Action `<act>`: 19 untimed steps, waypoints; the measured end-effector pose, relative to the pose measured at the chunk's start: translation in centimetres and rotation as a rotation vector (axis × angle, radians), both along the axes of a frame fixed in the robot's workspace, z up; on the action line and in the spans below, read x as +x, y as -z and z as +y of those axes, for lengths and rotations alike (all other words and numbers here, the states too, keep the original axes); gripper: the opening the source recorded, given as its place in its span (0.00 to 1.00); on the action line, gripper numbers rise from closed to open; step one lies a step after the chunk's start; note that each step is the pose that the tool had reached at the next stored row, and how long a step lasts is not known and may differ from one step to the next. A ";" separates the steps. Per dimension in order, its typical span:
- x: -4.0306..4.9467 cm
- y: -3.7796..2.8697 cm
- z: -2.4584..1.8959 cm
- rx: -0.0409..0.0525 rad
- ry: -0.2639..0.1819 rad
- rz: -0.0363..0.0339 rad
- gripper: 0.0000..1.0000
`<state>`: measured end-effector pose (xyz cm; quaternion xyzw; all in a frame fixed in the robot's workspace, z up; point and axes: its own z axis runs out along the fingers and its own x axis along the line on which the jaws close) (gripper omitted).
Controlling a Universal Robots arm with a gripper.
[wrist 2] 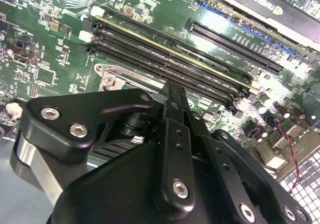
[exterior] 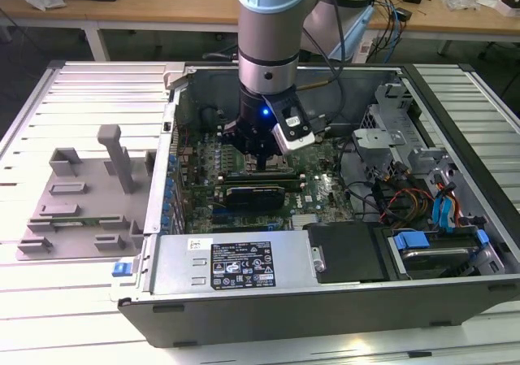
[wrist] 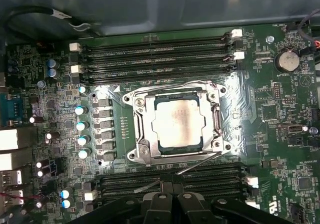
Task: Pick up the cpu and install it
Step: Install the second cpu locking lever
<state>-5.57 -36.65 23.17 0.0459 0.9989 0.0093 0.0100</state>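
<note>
- Exterior view: arm reaches straight down into an open computer case lying on a slatted white table.
- Gripper sits low over the green motherboard, roughly mid-board, just behind a black expansion card.
- Cpu in the first wrist view: silvery square chip lying flat inside the metal socket frame, seated in the socket, top face bare.
- Socket bracket frames the chip's edges; a thin wire lever runs along the socket side nearest the gripper.
- Memory slots run in rows on the far side of the socket; more slots lie between socket and gripper.
- Gripper fingers in the first wrist view are pressed together, closed, holding nothing; the cpu is apart from them.
- Second wrist view: black gripper linkage up close, fingers together, tip over the edge of the socket area beside long black slots.
- Grey plastic tray with raised blocks sits on the table on the exterior view's left, outside the case.
- Drive cage with blue tabs and a silver power supply box line the case's near side.
- Round coin battery on the board, well off from the socket.
</note>
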 end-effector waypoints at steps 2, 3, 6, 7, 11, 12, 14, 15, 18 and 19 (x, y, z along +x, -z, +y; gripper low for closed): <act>-0.06 0.10 0.00 -0.0002 0.000 0.0002 0.11; -0.08 0.15 -0.01 -0.0003 0.000 0.0002 0.11; -0.12 0.36 0.00 -0.0003 0.000 0.0002 0.11; -0.13 0.43 0.00 -0.0003 0.000 0.0002 0.11; -0.21 0.84 0.00 -0.0002 0.000 0.0002 0.11; -0.25 0.92 0.00 0.0000 0.000 0.0001 0.11; -0.69 1.13 -0.01 0.0004 0.000 0.0001 0.11; -0.88 1.19 0.00 0.0004 0.000 0.0002 0.11; -1.31 1.24 0.00 0.0020 0.000 0.0002 0.11; -1.42 1.26 0.00 0.0029 0.000 0.0002 0.11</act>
